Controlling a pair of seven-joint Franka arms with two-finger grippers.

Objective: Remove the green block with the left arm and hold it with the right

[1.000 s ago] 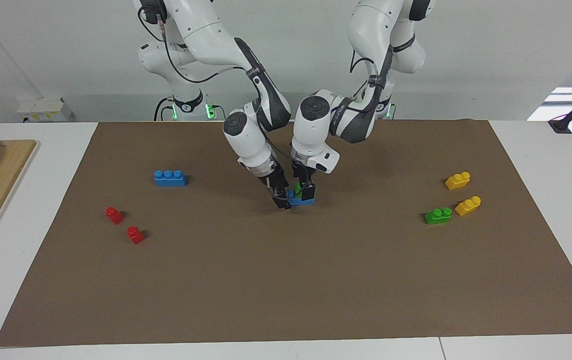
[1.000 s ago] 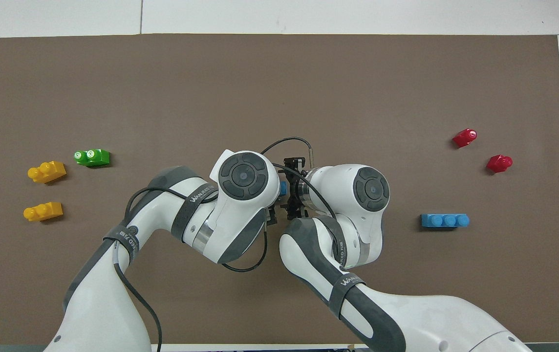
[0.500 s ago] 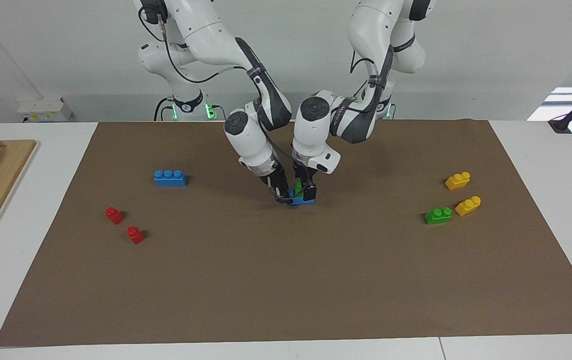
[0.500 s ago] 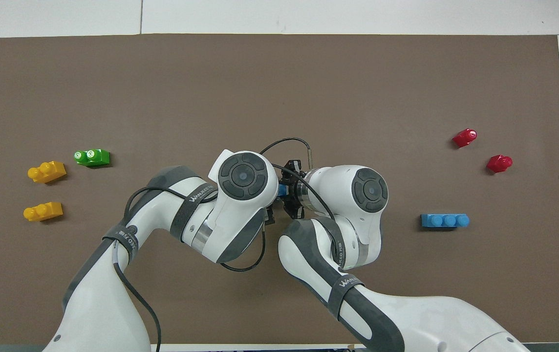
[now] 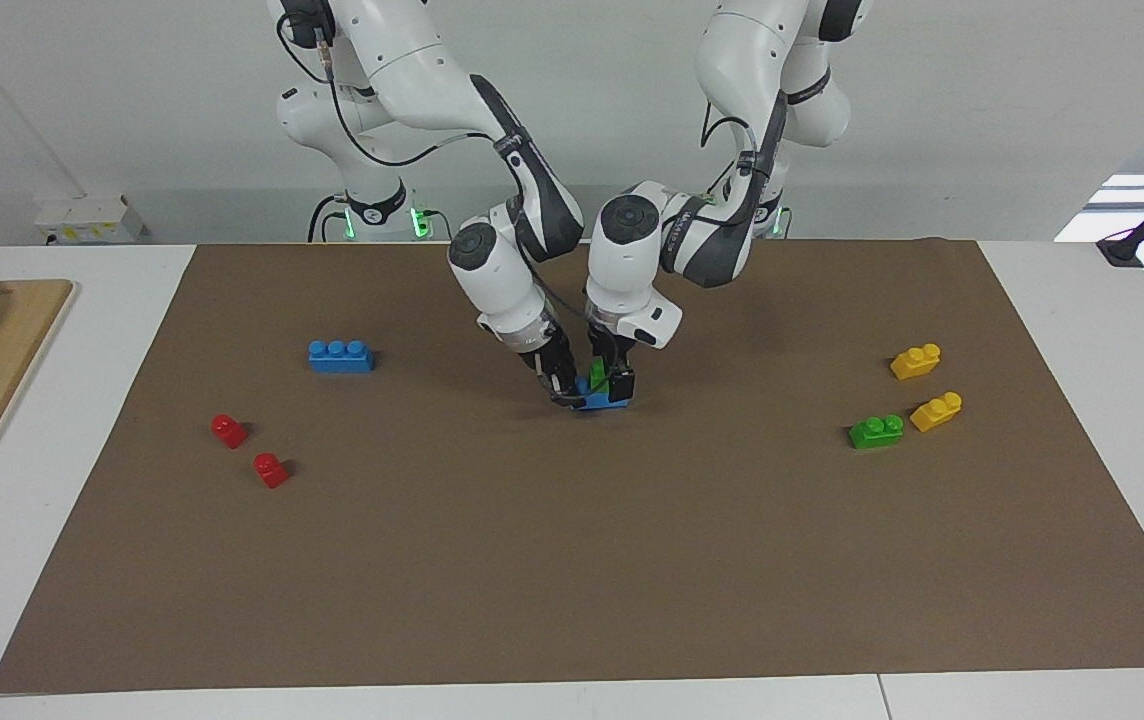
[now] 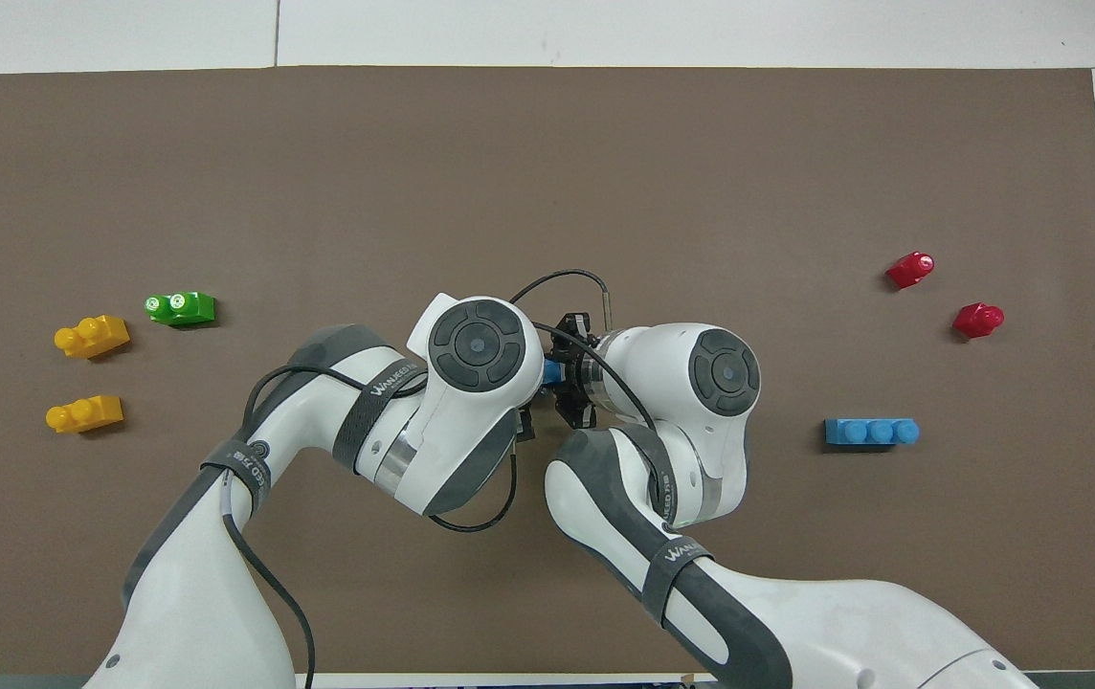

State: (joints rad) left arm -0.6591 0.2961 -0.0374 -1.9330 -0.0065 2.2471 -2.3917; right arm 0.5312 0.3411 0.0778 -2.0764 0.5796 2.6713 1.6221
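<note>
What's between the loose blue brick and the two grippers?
Bare mat, in the facing view, from the blue brick to the right gripper and left gripper.

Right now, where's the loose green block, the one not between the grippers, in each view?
Facing view: loose green block lies toward the picture's right edge, beside two yellow blocks.
Overhead view: loose green block lies toward the picture's left edge.
Shared landmark: the yellow blocks beside it.

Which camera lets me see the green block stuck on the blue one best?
The facing view. There the green block peeks out on the blue block, between the left claw and right claw. From overhead, the arms cover it; only a sliver of blue shows.
</note>
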